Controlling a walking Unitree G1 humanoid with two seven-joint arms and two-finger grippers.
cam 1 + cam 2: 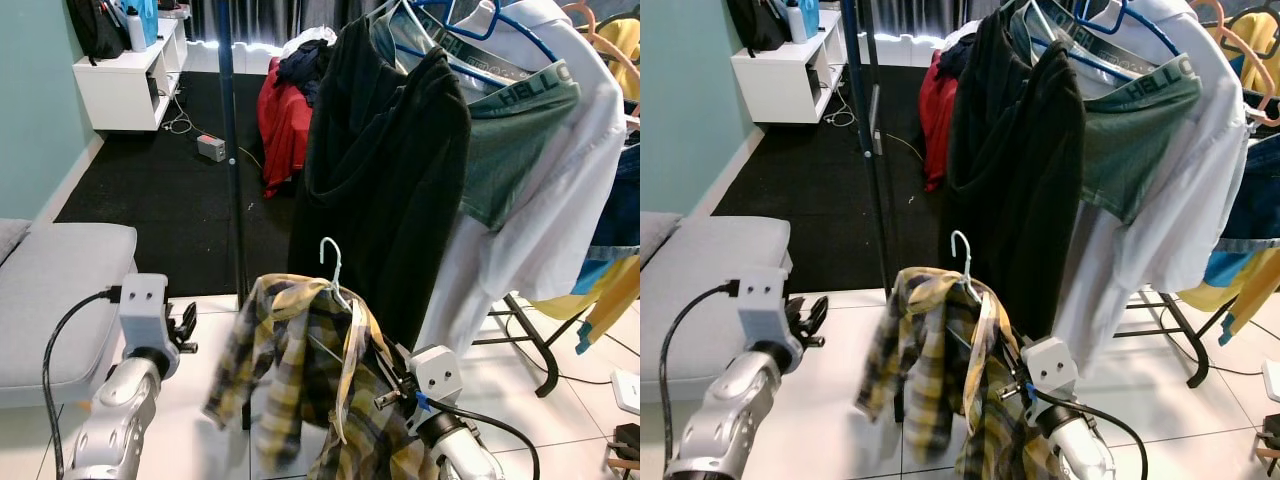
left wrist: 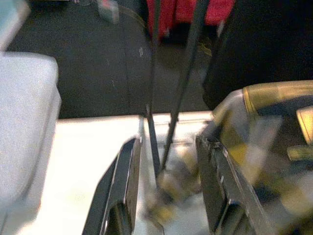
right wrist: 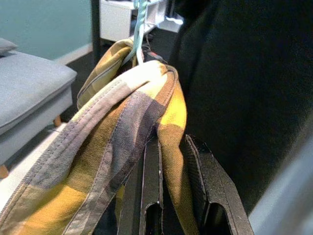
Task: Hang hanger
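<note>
Left eye view has a grey sofa (image 1: 60, 290) at the far left, with the left pincer (image 1: 183, 327) raised just beside it, its two black fingers (image 2: 120, 188) spread apart and released, gripping nothing. Near the middle stands the dark upright pole (image 1: 230, 150) of the clothes rack. Just to its right hangs the yellow plaid shirt (image 1: 300, 370) on a pale hanger (image 1: 333, 265), held up in front of a black garment (image 1: 385, 170). The right pincer (image 3: 173, 171) is clenched on the shirt's fabric below the hanger hook. Further right hang a green garment (image 1: 510, 150) and a white shirt (image 1: 570, 200)
</note>
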